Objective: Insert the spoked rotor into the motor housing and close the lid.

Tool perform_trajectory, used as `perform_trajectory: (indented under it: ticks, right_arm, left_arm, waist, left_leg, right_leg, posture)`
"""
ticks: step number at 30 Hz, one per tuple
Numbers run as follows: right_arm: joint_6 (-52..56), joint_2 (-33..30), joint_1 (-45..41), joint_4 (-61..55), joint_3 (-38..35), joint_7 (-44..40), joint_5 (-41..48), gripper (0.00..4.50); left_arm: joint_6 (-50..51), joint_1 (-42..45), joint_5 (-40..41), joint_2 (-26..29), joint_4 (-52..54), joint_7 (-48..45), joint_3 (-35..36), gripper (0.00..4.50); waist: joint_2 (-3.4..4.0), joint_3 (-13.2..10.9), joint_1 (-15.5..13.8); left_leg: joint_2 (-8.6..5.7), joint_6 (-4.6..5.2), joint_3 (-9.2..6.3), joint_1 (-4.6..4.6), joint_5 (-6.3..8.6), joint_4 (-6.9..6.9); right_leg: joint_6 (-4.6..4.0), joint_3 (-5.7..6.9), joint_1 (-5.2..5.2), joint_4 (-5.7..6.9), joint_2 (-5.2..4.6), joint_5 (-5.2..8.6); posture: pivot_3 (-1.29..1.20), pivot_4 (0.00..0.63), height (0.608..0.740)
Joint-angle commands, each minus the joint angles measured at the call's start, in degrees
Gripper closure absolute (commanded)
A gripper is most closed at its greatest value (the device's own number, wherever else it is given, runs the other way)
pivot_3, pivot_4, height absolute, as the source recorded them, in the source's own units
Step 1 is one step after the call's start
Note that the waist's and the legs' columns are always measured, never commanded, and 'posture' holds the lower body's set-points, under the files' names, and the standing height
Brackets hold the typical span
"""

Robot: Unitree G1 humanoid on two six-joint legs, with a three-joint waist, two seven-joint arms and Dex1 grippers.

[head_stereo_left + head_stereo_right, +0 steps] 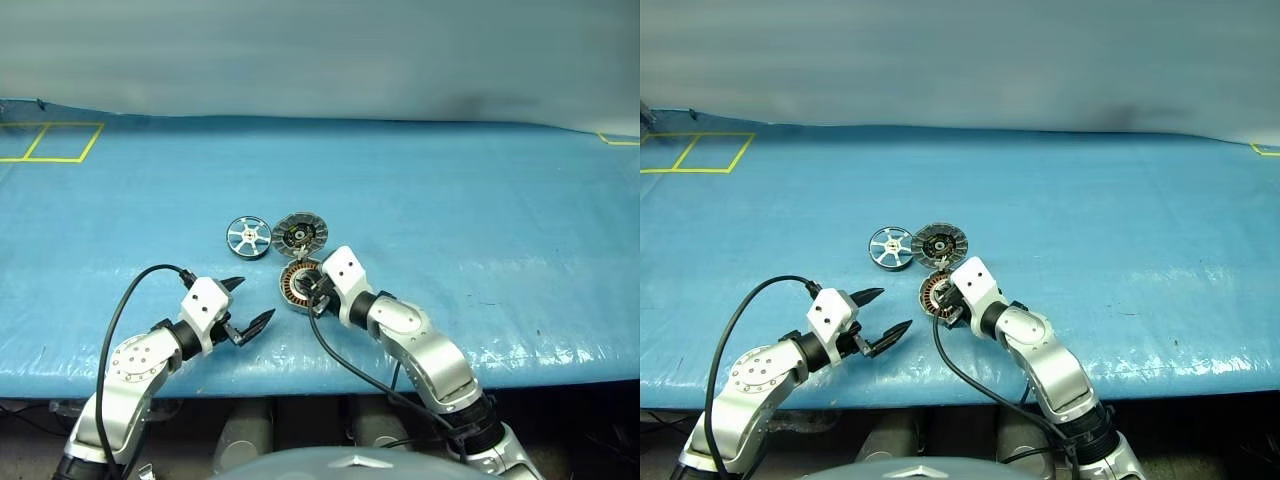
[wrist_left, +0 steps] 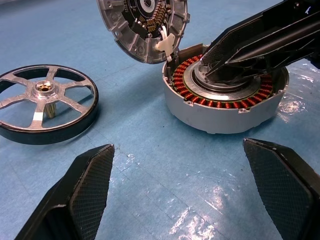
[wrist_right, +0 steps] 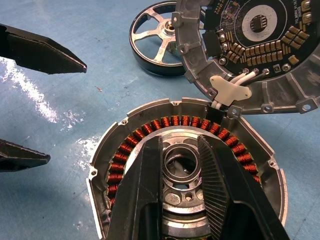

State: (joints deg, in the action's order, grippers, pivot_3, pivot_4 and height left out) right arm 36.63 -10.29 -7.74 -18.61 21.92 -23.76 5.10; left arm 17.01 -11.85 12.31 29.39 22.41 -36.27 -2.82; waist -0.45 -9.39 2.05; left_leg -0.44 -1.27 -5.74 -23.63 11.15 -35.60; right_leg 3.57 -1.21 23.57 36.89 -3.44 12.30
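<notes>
Right arm: reaches forward and leftward, my right gripper (image 3: 180, 165) angled down over the small round grey metal motor housing with copper windings (image 1: 297, 283), fingers narrowly apart astride its pale hub.
Left arm: my left gripper (image 1: 250, 303) hovers nearby over the blue table cover (image 1: 480, 220), fingers spread wide, empty.
Count: one shiny silver spoked rotor (image 1: 248, 237) lying flat; one dark-faced round lid (image 1: 300, 234) hinged open beside it.

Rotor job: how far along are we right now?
Done: the lid stands swung open, so the housing is uncovered with its copper windings showing.
In hand: the right gripper sits over the housing's hub, its fingers either side of the hub; the left gripper is open and holds nothing.
Left: the rotor lies on the blue table beside the housing, not yet inserted; the lid is not closed.
</notes>
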Motion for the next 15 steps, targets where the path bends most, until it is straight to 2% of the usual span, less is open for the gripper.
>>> perform_trajectory:
  ticks: [1,12,14,15]
  right_arm:
    - [-0.5,0.1,0.4,0.3,0.2,-0.2,0.4,3.83]
    - [-0.6,0.2,0.2,1.6,-0.3,0.7,-0.2,3.83]
    - [-0.5,0.1,0.2,1.6,-0.3,0.7,-0.2,3.11]
    - [-0.4,0.0,0.3,1.5,-0.3,0.7,-0.3,2.89]
  left_arm:
    - [-0.7,0.3,0.3,0.1,2.4,0.2,0.6,0.0]
    - [-0.7,0.2,0.3,0.0,2.6,0.3,0.6,0.0]
    - [-0.6,0.2,0.3,0.0,2.6,0.4,0.6,0.0]
    - [-0.6,0.2,0.3,0.0,2.6,0.4,0.6,0.0]
  waist:
    - [0.0,0.0,0.0]
    - [-0.01,0.0,0.0]
    - [-0.01,0.0,0.0]
    - [-0.01,0.0,0.0]
  left_leg:
    - [0.0,0.0,0.0,0.0,0.0,0.0]
    - [0.0,0.0,0.0,0.03,0.0,0.0]
    - [0.0,0.0,0.0,0.03,0.0,0.0]
    - [0.0,0.0,0.0,0.03,0.0,0.0]
  right_leg:
    - [0.0,0.0,0.0,0.0,0.0,0.0]
    - [0.0,0.0,-0.03,0.0,0.0,0.0]
    - [0.0,0.0,-0.03,0.0,0.0,0.0]
    - [0.0,0.0,-0.03,0.0,0.0,0.0]
  posture:
    - [0.0,0.15,0.74]
    - [0.0,0.15,0.74]
    - [0.0,0.15,0.74]
    - [0.0,0.15,0.74]
